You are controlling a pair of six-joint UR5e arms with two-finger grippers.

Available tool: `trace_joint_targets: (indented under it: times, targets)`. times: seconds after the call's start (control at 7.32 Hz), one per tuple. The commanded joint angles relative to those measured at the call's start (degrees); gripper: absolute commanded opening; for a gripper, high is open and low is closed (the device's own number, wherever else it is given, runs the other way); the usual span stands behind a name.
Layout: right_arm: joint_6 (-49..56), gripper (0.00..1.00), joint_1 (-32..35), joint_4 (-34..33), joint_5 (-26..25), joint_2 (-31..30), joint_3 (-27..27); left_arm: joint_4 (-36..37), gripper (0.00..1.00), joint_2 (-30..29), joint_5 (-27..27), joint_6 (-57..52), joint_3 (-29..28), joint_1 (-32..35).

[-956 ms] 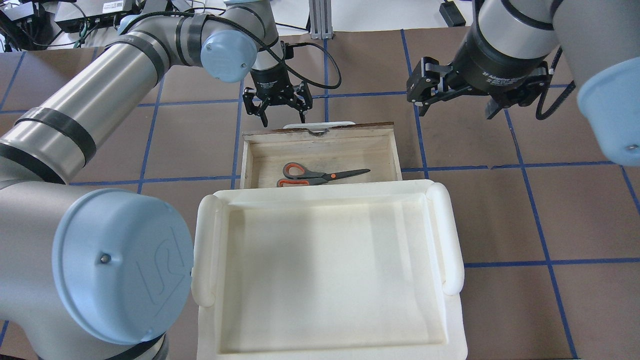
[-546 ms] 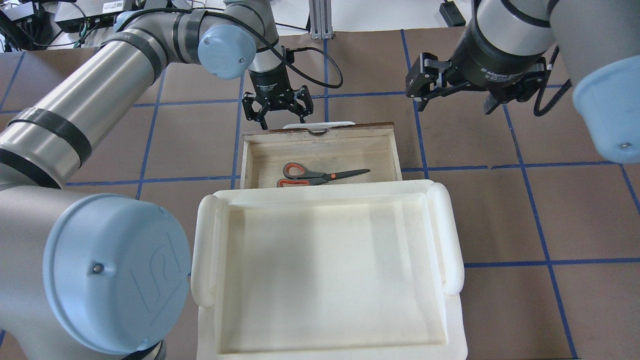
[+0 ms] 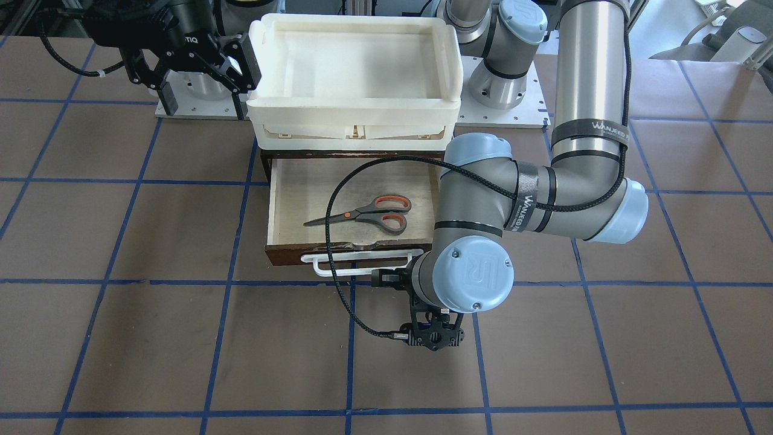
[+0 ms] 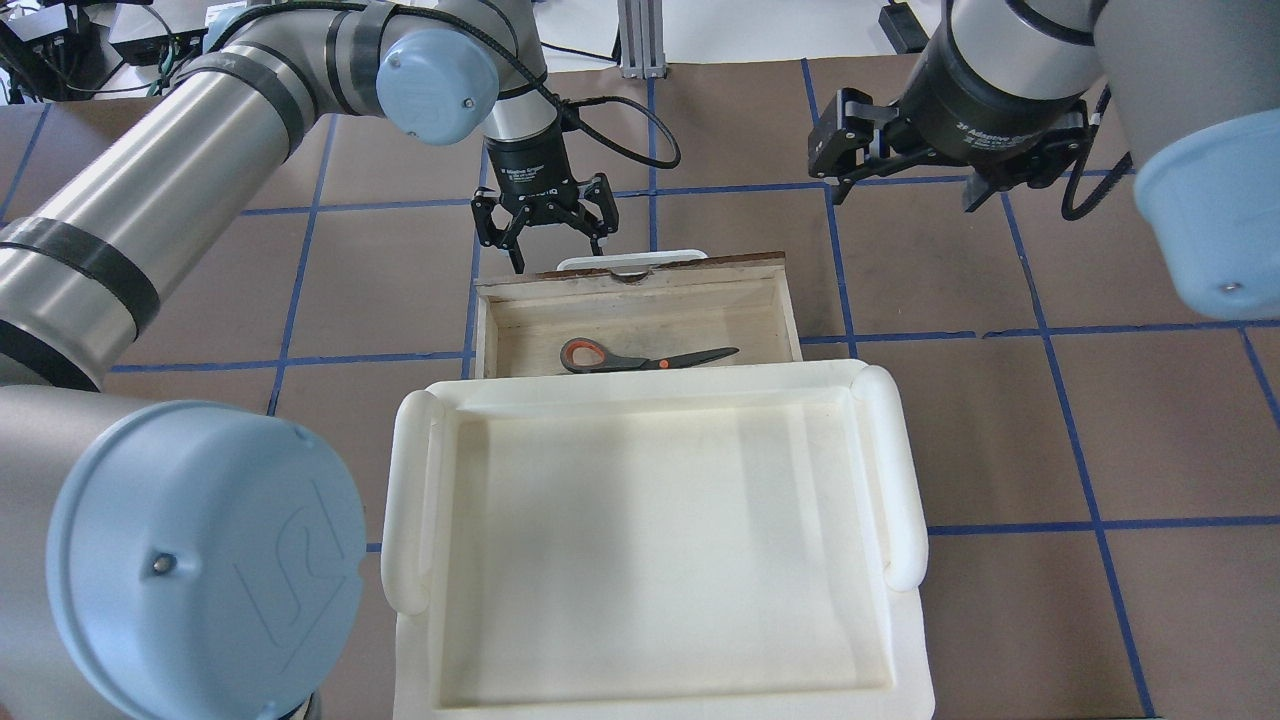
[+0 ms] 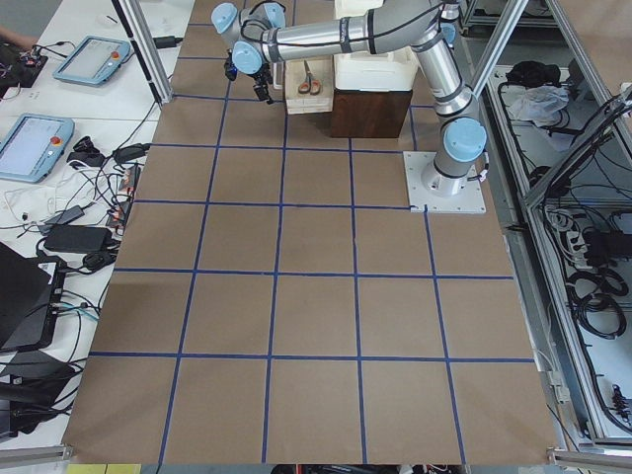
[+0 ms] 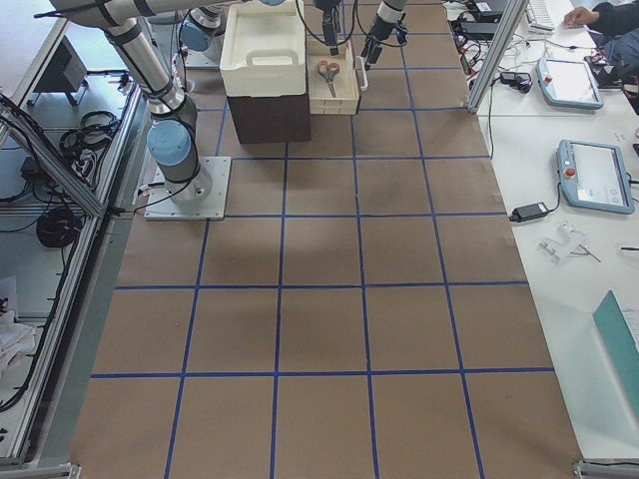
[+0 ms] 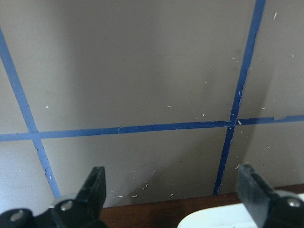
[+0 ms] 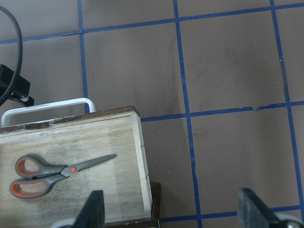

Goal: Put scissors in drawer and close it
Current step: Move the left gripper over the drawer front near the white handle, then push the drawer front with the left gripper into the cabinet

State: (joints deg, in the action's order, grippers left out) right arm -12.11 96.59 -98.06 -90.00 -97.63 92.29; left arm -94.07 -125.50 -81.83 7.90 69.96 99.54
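The scissors (image 4: 640, 356) lie flat inside the open wooden drawer (image 4: 640, 281), blades pointing to the view's right. One handle loop is hidden under the white tray. They also show in the front view (image 3: 368, 214) and the right wrist view (image 8: 52, 173). My left gripper (image 4: 560, 252) is open and empty, pointing down just outside the drawer's dark front, by the white bar handle (image 3: 362, 263). The left wrist view shows that gripper (image 7: 173, 190), the dark front and the handle (image 7: 223, 221) at its bottom edge. My right gripper (image 4: 905, 180) is open and empty, raised to the drawer's right.
A large white plastic tray (image 4: 900, 470) sits on top of the dark cabinet (image 6: 268, 118) that holds the drawer, overhanging the drawer's rear part. Brown table with blue grid tape lies all around. A black cable (image 3: 329, 241) loops from the left wrist over the drawer.
The drawer has slid a little way in under the tray, hiding one scissor handle. My left gripper has shifted slightly with the drawer front. My right gripper has risen a little.
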Motion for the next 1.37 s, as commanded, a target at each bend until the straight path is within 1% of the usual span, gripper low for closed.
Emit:
trace_joint_targets:
  times: [0.0, 0.41, 1.23]
  targets:
    - [0.0, 1.00, 0.0, -0.1, -0.2, 0.2, 0.0, -2.2, 1.00, 0.8, 0.0, 0.0, 0.0, 0.0]
    - [0.2, 1.00, -0.1, 1.6, -0.4, 0.1, 0.0, -4.4, 1.00, 0.3, -0.2, 0.0, 0.3, 0.2]
    - [0.7, 1.00, -0.2, 1.4, -0.8, 0.1, 0.0, -9.3, 1.00, 1.2, -0.3, 0.0, 0.5, 0.9]
